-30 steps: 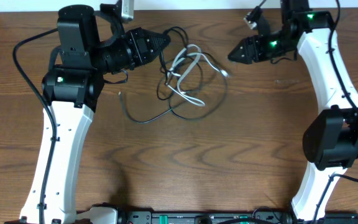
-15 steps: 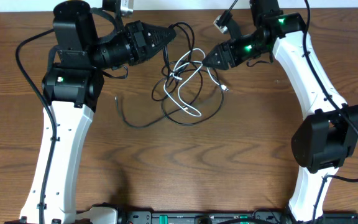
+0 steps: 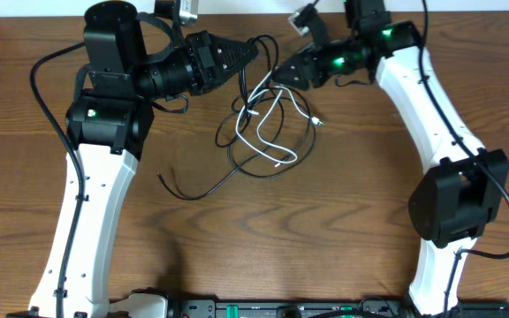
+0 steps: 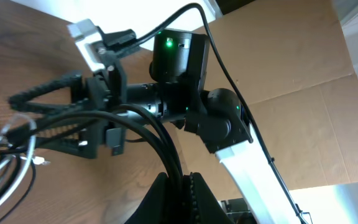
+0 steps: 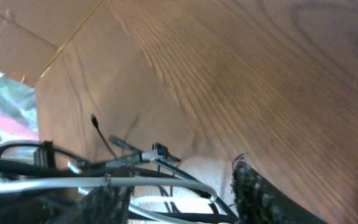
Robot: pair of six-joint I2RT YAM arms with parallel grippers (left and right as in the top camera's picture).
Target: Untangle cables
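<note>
The cables hang tangled from my left gripper, above the table's back middle. The long black cable loops forward, with its free end on the wood at the left. My left gripper is shut on a doubled strand of black cable, which runs out from between its closed jaws. The white cable loops through the black one, its plug to the right. My right gripper sits at the top of the tangle, well below the left gripper's tip. It is open, and white cable and black strands pass between its spread fingers.
The brown wooden table carries nothing else. Both white arms reach in from the front corners, the left arm and the right arm. Cardboard stands beyond the table's sides.
My right gripper has swung left from the back right into the top of the tangle. The left gripper edged up and right, dragging the black cable; its free end slid left.
</note>
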